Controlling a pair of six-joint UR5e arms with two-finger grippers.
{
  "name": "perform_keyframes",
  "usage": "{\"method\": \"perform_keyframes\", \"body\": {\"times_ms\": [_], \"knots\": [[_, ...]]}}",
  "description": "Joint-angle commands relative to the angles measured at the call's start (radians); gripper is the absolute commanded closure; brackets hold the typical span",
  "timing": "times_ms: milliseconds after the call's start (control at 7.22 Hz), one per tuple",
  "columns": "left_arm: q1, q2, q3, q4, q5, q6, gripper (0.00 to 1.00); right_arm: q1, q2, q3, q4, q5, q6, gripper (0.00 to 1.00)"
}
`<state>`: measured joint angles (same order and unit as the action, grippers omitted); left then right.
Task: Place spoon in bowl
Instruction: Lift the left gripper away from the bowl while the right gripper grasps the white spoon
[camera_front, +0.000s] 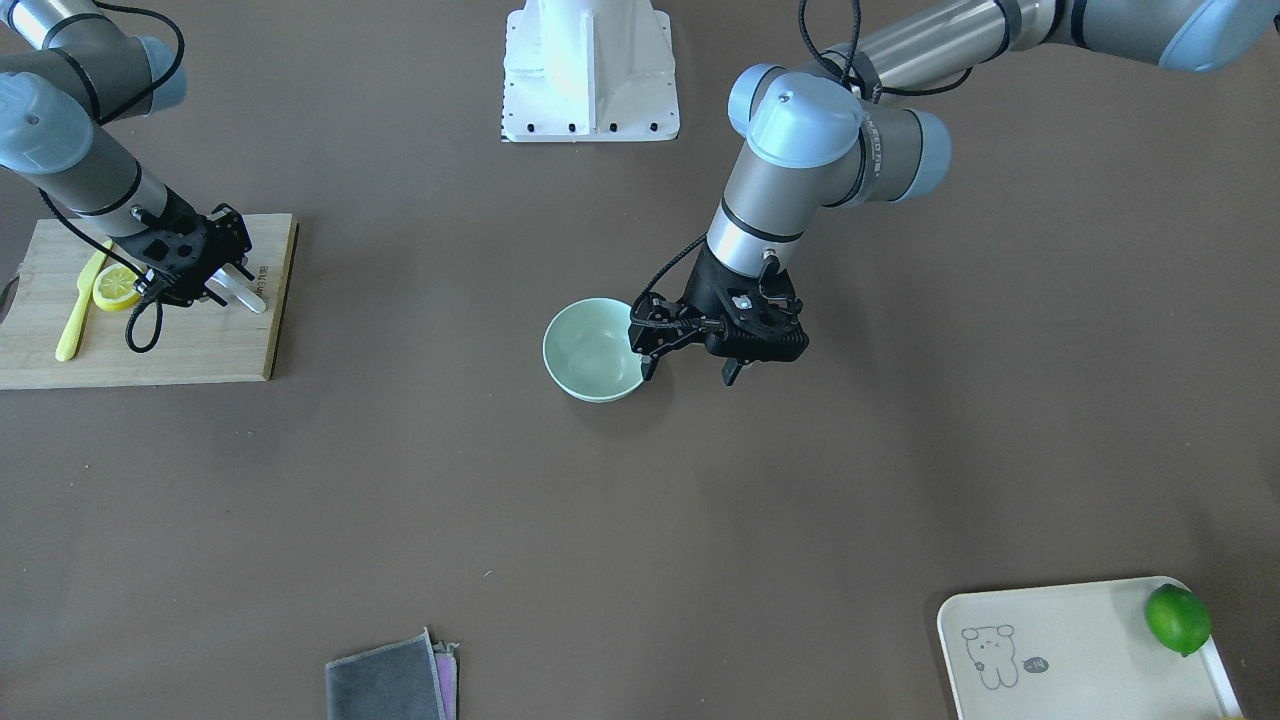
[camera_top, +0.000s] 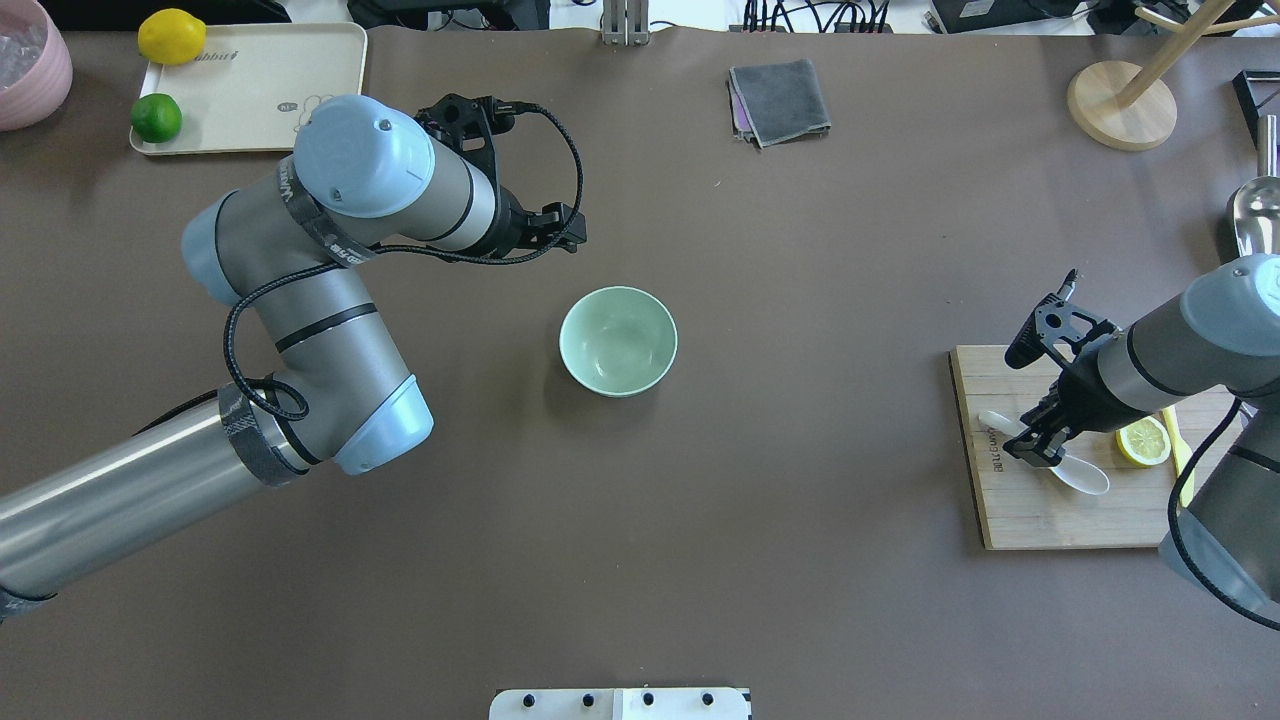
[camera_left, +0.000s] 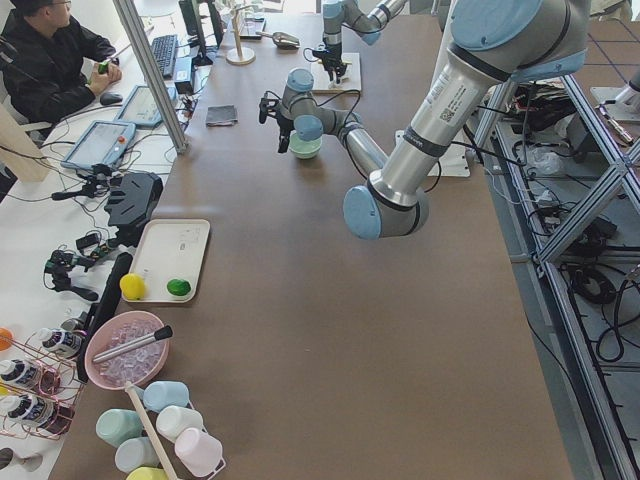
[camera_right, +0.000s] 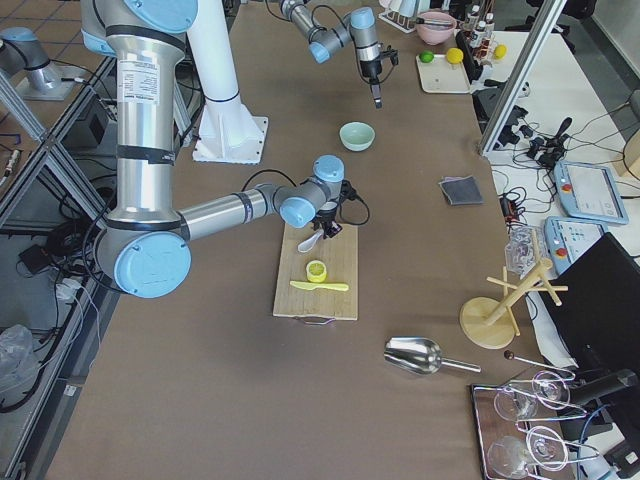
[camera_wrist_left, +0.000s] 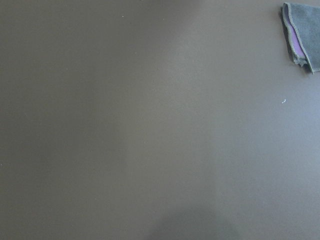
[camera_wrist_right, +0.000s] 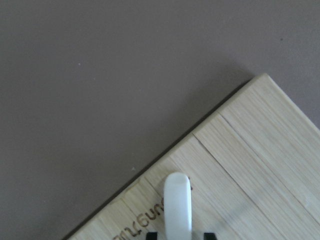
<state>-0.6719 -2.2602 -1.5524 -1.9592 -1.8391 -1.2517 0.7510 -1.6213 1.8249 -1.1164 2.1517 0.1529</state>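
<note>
Barely begun: the white soup spoon (camera_top: 1082, 476) lies flat on a bamboo cutting board (camera_top: 1060, 520) at the robot's right end of the desk (camera_top: 800, 450), well apart from the mint-green bowl (camera_top: 615, 350), which sits empty near the desk's middle; the right pincer (camera_wrist_right: 181, 234) is down over the spoon's handle, its fingertips (camera_wrist_right: 210, 234) set to either side with a sliver of board showing between them and the white handle, so it reads as open and not gripping; a lemon slice (camera_front: 117, 288) and a yellow plastic knife (camera_front: 78, 315) share the board, just beside the arm; the left pincer (camera_front: 690, 372), fingers wide and holding nothing, hovers just beside the bowl on the robot's left; by the look of it, nothing of the task is done yet; the closing on the handle, the lift, the carry across the bare brown desk to the bowl and the release inside it are all left; the short, glossy handle may slip if it is pinched near its tip.
</note>
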Motion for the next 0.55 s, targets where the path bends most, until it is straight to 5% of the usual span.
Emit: {"method": "perform_keyframes", "body": {"times_ms": [0, 415], "knots": [[0.000, 0.001, 0.000, -0.001, 0.000, 0.000, 0.02, 0.002, -0.012, 0.040, 0.000, -0.001, 0.011, 1.00], [-0.006, 0.001, 0.000, 0.000, 0.000, 0.003, 0.02, 0.017, -0.033, 0.152, -0.013, 0.016, 0.058, 1.00]]}}
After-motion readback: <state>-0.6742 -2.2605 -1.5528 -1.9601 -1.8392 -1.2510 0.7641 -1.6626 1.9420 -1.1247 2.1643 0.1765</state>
